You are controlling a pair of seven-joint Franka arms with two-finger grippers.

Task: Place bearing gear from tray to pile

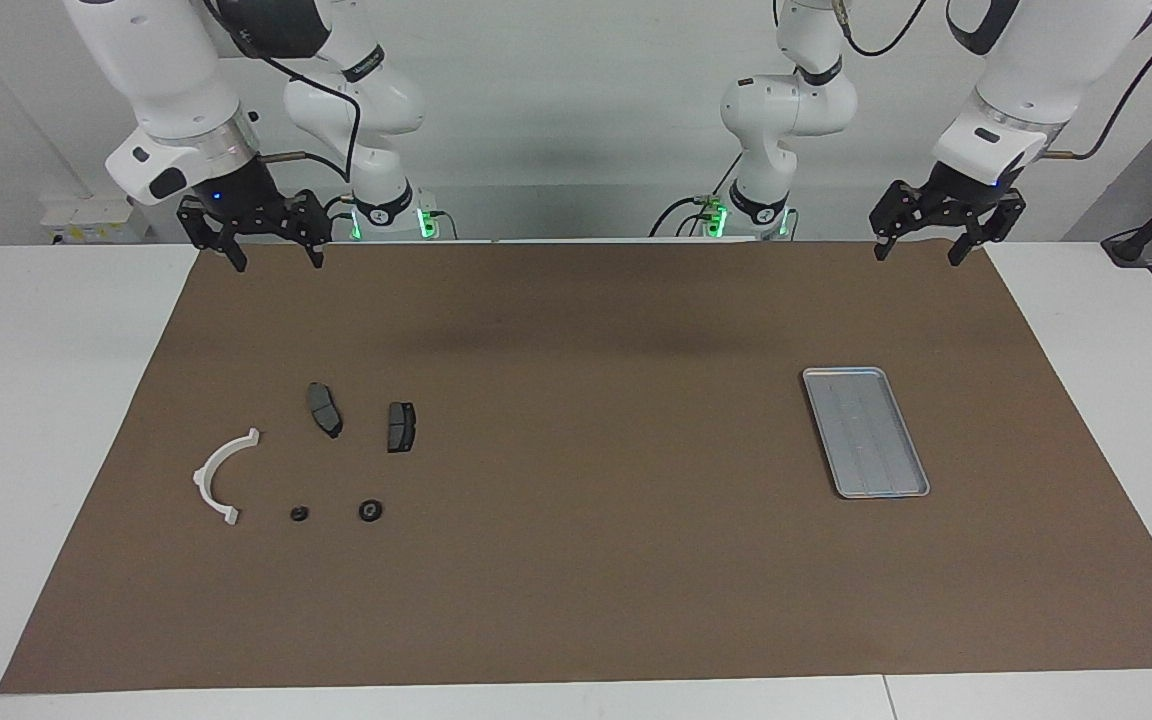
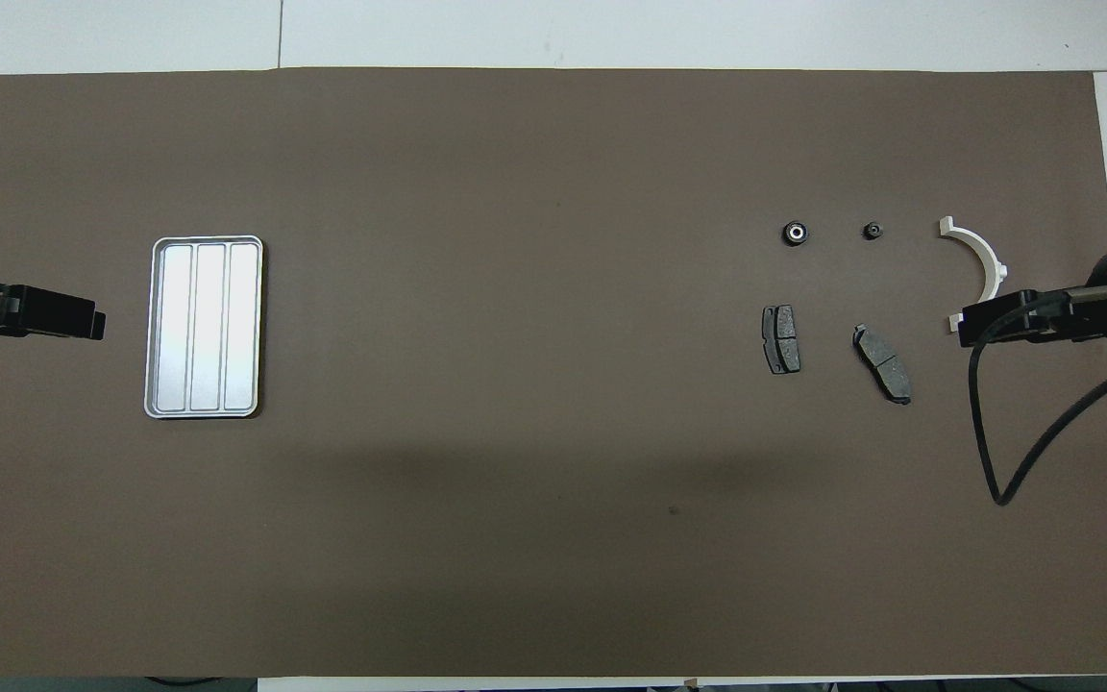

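Note:
The silver tray (image 1: 866, 432) (image 2: 205, 327) lies on the brown mat toward the left arm's end, with nothing in it. Toward the right arm's end sits the pile: a white half-ring bracket (image 1: 219, 475) (image 2: 981, 261), two dark brake pads (image 1: 324, 408) (image 2: 780, 338), and a black round bearing gear (image 1: 369, 510) (image 2: 795, 233) beside a smaller black round part (image 1: 300, 514) (image 2: 871, 231). My right gripper (image 1: 278, 263) (image 2: 967, 329) hangs open and holds nothing, over the mat's edge by the robots. My left gripper (image 1: 916, 257) (image 2: 97, 325) waits open over that same edge.
The brown mat (image 1: 586, 560) covers most of the white table (image 1: 46, 400). A black cable (image 2: 986, 432) loops down from the right arm over the mat. In the overhead view the raised right gripper covers one end of the bracket.

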